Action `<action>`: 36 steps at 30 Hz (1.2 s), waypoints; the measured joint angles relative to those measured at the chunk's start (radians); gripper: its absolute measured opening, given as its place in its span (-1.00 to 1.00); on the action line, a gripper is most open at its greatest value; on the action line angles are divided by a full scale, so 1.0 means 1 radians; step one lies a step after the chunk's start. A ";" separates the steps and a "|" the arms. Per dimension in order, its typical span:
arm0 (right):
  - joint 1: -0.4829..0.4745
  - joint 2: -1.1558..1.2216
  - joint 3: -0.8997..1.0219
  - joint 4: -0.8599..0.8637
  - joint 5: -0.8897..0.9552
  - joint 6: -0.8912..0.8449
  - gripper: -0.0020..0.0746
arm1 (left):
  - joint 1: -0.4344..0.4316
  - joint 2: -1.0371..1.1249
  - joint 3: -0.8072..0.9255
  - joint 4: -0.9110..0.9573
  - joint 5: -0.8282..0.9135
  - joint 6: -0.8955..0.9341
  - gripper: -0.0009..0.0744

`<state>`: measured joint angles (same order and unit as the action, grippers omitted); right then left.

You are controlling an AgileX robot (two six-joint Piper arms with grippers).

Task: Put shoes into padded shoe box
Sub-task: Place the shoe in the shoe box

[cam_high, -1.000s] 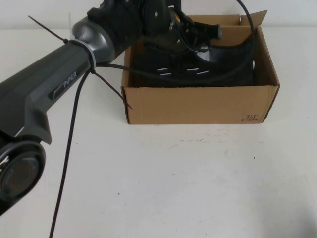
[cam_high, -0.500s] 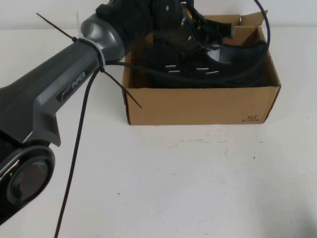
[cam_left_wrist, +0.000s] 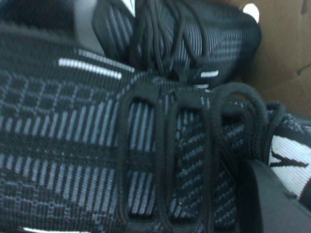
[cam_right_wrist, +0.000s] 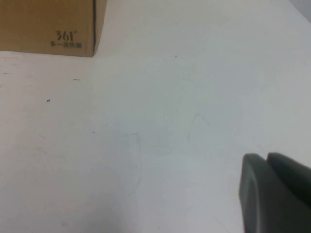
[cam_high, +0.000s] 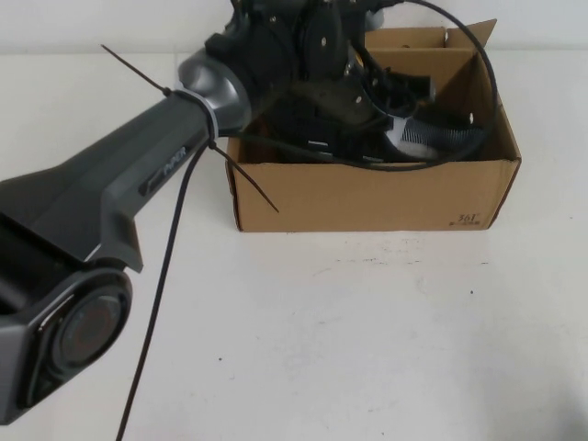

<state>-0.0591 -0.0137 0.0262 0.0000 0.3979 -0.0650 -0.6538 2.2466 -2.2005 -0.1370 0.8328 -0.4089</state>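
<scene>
**Left arm reached into box**

The left gripper (cam_high: 367, 87), fingers clenched, hung inside the brown corrugated cardboard shoe box (cam_high: 367, 193) holding one of the black knit sneakers (cam_left_wrist: 97, 145). The right gripper (cam_right_wrist: 274, 194), fingers pressed together, rested on the white table (cam_high: 367, 331).

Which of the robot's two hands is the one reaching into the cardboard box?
The left hand, down in the cardboard box holding one of the black shoes. The right hand rests on the table well in front of the box's printed corner.
</scene>
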 joint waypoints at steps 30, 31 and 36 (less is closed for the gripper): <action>0.000 0.000 0.000 0.000 0.000 0.000 -0.97 | -0.023 0.021 -0.123 -0.040 0.075 -0.003 -0.95; 0.000 0.000 0.000 0.000 0.000 0.000 -0.97 | -0.023 0.021 -0.123 -0.038 0.082 -0.005 -0.95; 0.000 0.000 0.000 0.000 0.000 0.000 -0.97 | -0.023 0.027 -0.125 -0.033 0.100 -0.010 -0.95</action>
<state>-0.0591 -0.0137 0.0262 0.0000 0.3979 -0.0650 -0.6764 2.2739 -2.3256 -0.1699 0.9327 -0.4184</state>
